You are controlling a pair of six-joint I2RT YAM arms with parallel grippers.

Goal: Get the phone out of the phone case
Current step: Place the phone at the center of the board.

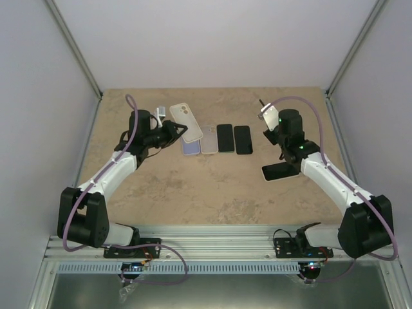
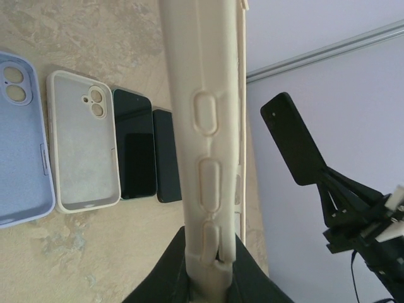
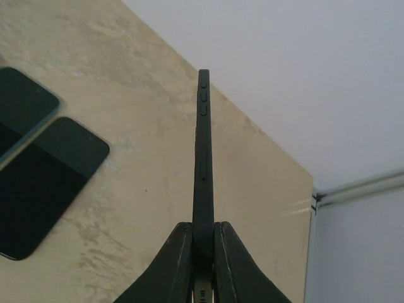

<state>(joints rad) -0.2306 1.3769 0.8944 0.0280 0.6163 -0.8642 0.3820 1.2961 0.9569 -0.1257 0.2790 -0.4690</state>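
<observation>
Cream matte phone case point(image 2: 205, 145), long and round-edged with raised oblong button bumps along its side, is sitting edge-on in the left tool point(image 2: 205, 262). The tool's dark fingers point(image 2: 158, 278) are pinching the case's lower end, closed tight on it. In the top view this case is hanging over the left-centre part of the beige, marbled, stone-look desk point(image 1: 193, 193), with its back and square camera cut-out facing up.

Slim black slab-shaped phone point(image 3: 203, 158), thin and smooth with small side buttons, is being clamped at its lower end by the right tool point(image 3: 203, 249), both tapered fingers point(image 3: 177, 259) pressing flat against its faces. The phone is being held above the right part of the desk, outside the cream case and well apart from it.

Four further items are lying flat in a row on the desk between the two tools:
- one lavender case point(image 2: 22, 145) with a twin lens opening;
- one translucent case with a pale rim point(image 2: 82, 151);
- one glossy black rectangular phone point(image 2: 134, 145);
- just beside it, one shorter-looking black phone point(image 2: 165, 158).

Totals showing are three cases, four black phones and two tools.
</observation>
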